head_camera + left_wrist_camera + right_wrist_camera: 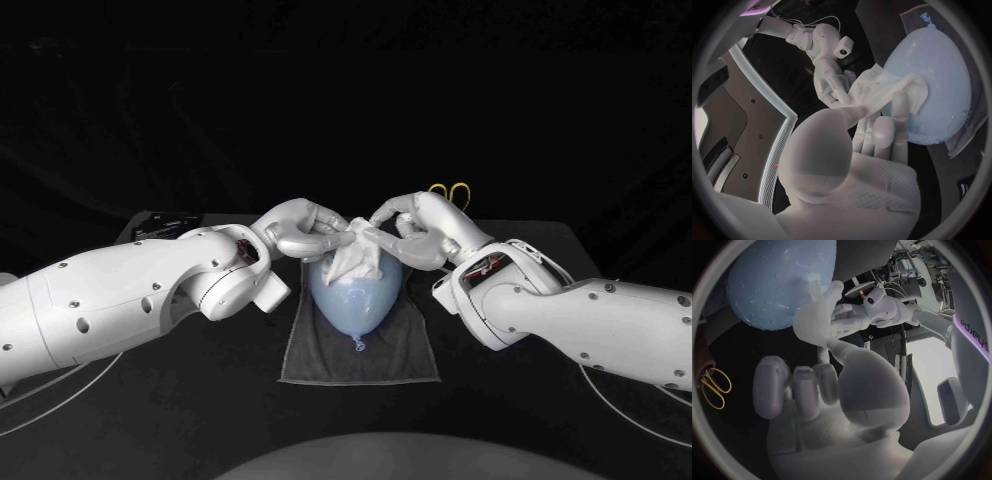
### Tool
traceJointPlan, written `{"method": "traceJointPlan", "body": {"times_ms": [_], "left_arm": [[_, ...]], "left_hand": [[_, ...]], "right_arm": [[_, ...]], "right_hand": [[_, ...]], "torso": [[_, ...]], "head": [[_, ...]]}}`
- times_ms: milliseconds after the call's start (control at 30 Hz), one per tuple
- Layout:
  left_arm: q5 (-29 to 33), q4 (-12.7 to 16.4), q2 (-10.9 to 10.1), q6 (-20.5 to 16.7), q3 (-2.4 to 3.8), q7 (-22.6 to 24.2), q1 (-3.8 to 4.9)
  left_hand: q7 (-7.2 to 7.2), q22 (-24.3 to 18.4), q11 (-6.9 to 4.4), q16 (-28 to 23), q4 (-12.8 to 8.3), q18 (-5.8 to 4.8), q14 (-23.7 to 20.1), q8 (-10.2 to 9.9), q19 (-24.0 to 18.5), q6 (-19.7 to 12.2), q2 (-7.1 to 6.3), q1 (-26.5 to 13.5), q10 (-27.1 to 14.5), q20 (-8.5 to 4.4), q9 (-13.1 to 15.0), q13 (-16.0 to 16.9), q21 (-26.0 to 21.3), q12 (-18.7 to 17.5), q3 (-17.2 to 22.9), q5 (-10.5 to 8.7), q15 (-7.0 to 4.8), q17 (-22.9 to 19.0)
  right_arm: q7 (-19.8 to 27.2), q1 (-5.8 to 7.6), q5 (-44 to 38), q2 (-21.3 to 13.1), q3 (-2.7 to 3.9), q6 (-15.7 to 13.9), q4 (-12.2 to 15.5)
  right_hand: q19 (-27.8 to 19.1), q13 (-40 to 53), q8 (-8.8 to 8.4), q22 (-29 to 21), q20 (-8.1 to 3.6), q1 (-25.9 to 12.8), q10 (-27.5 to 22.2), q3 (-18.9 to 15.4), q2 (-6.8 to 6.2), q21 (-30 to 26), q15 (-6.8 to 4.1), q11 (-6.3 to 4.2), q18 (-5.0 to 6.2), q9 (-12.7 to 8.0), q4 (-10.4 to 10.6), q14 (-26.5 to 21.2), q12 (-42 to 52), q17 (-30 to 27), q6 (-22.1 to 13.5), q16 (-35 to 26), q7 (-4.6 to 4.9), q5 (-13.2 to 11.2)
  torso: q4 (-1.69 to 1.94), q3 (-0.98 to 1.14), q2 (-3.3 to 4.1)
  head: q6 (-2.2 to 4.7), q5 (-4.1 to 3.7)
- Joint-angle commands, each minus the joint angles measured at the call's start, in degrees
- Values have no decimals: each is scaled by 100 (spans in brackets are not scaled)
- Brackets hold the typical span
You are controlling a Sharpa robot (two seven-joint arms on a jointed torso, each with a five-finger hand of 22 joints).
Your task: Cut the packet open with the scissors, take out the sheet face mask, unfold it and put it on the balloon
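The silver left hand point(300, 232) is curled in, fingers closed on one edge of the crumpled white sheet face mask point(355, 252). The right hand point(415, 228) pinches the opposite edge between thumb and finger, its other fingers loosely bent. The mask hangs between them, at 3 o'clock from the left hand and 9 o'clock from the right, bunched on the far, wide end of the pale blue rubber balloon point(353, 300). The balloon lies on a dark grey cloth point(310, 360), long axis 12 to 6, knot at 6. Both hands are equally near. Spreading looks to need a pull apart, then down towards 6.
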Motion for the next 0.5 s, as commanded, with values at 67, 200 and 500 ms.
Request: {"method": "traceJointPlan", "body": {"times_ms": [67,200,500], "left_arm": [[243,-8,7,70,6,90,3],[318,-19,4,-55,6,90,3],[362,-34,4,-299,6,64,3]], "left_hand": [[-64,43,-104,71,-119,79,111,256,69,219,-252,-114,230,1,123,-5,56,51,-107,12,-89,185],[-168,233,-210,121,-287,44,250,384,238,394,-480,-108,470,-65,172,-27,191,89,-319,13,-179,397],[-413,800,-456,342,-460,-70,764,540,689,900,-955,-203,982,-229,152,8,575,287,-600,14,-395,1443]], "right_arm": [[24,0,-23,-2,3,20,7],[20,0,-22,-5,3,25,5],[8,0,-22,-5,3,73,-1]], "right_hand": [[135,870,21,1121,-13,-17,126,2,-14,-11,-140,-11,34,3,24,706,-24,1505,-44,20,-14,-8],[135,870,21,1121,-13,-17,126,2,-14,-11,-140,-11,34,3,24,706,-24,1505,-44,20,-14,-8],[133,862,21,1119,-13,-5,120,6,-17,-19,-140,-12,36,1,18,706,-33,1505,-52,20,-18,-7]], "torso": [[-3,2,-1],[1,2,-1],[-1,0,-3]], "head": [[-7,10],[-9,3],[1,8]]}}
